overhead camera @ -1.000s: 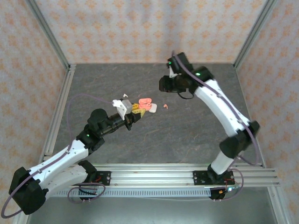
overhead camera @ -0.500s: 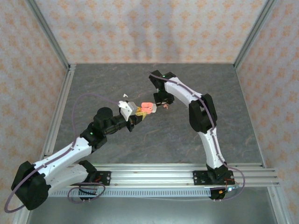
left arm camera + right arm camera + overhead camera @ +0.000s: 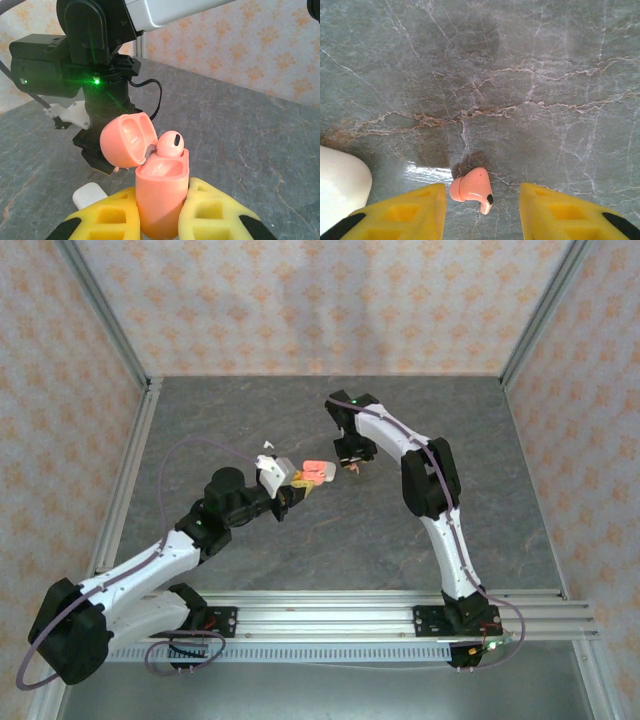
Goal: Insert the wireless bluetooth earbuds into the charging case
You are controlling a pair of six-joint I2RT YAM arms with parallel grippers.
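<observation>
While the left claw (image 3: pixel 159 222) is clenched on the lower body of the coral charging case (image 3: pixel 161 187), its yellow pads (image 3: pixel 210 215) pressing either side, the case stands upright between them with its lid (image 3: pixel 127 140) swung open to the left in the wrist view. One coral earbud (image 3: pixel 170 144) sits in the case's well, its rounded head poking above the rim beside the hinge. Beyond the case, the right arm's black wrist (image 3: pixel 95 70) hangs down toward the grey table (image 3: pixel 260 130). The right claw (image 3: pixel 481 212) is released: its two yellow fingers (image 3: pixel 410 210) stand apart, and a second coral earbud (image 3: pixel 471 189) lies on the stone surface between them, nearer the finger on the view's left and, as far as I can tell, touching neither. Farther out on that same side, a rounded white shape (image 3: pixel 340 185), probably another case, rests on the table at the edge of the right wrist view.
</observation>
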